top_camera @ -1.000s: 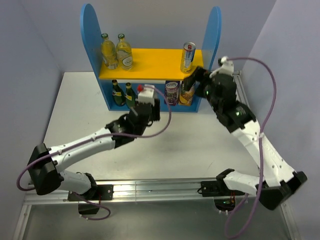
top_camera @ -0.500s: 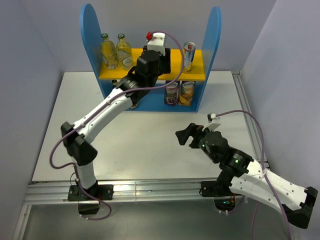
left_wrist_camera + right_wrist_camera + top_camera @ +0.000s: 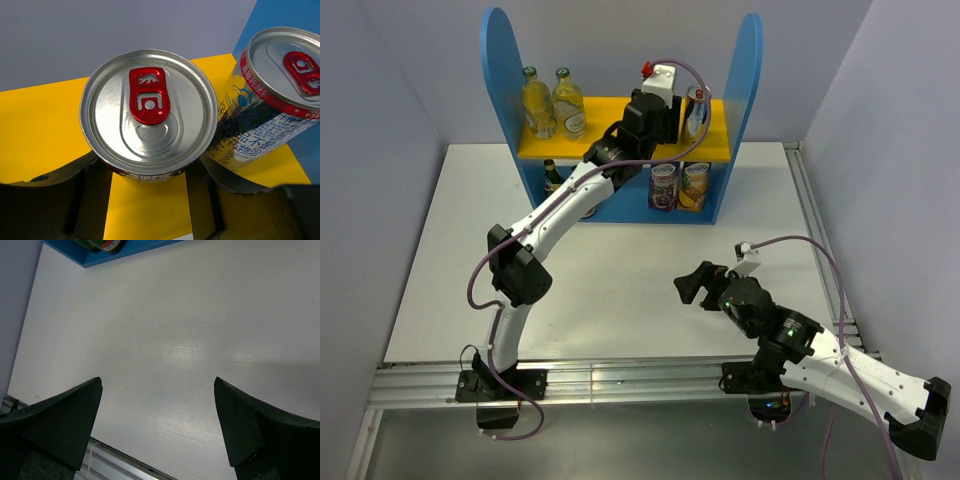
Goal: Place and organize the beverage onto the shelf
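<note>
Bright, even light from above casts only soft shadows on the white counter (image 3: 620, 290), with a pale sheen in the right wrist view and crisp reflections on the near can (image 3: 148, 110).

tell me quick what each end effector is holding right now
left end effector: closed on a can over the yellow board
right end effector: open, holding nothing, over the table

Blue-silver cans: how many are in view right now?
2. The first can is between the left fingers over the yellow upper board; the second can stands just to its right, beside the blue side panel.
</note>
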Tool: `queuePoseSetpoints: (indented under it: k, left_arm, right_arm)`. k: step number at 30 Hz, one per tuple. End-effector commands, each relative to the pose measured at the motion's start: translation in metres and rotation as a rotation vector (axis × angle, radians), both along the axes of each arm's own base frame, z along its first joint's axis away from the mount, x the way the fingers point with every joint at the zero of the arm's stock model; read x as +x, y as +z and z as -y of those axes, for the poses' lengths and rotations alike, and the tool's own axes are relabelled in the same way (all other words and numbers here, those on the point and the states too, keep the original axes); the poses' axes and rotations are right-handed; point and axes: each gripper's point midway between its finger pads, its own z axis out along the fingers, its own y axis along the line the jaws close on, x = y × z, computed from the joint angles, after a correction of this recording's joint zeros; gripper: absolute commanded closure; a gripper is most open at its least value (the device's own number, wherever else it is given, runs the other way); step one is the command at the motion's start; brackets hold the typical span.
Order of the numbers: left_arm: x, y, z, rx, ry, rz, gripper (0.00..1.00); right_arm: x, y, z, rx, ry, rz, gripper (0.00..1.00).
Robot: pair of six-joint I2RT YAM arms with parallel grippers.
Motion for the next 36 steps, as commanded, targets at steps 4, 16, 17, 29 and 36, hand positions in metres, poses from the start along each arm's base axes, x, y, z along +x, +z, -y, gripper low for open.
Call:
queuePoseSetpoints:
  k: [4,16,17,29,36]
  left_arm:
    - [-0.004,0.040,-0.002,-0.097,-0.013,0.073,0.66]
    - [-0.023,0.062,-0.023,-0.092,0.037,0.106,0.01]
    - [-0.028,0.066,-0.028,-0.092,0.046,0.109,0.01]
    - [-0.125,0.056,-0.069,-0.106,0.110,0.073,0.01]
    - [-0.218,-0.058,-0.107,-0.123,0.131,-0.088,0.01]
  right_arm:
    - [0.003,-0.005,0.003,-0.002,-0.033,0.005,0.00]
    - [0.003,-0.015,0.001,-0.016,-0.030,-0.017,0.00]
    - [0.003,-0.017,0.002,-0.023,-0.034,-0.019,0.00]
    - [0.004,-0.001,0.014,-0.052,-0.066,0.004,0.00]
    - [-0.002,0.042,0.009,-0.027,0.023,0.082,0.00]
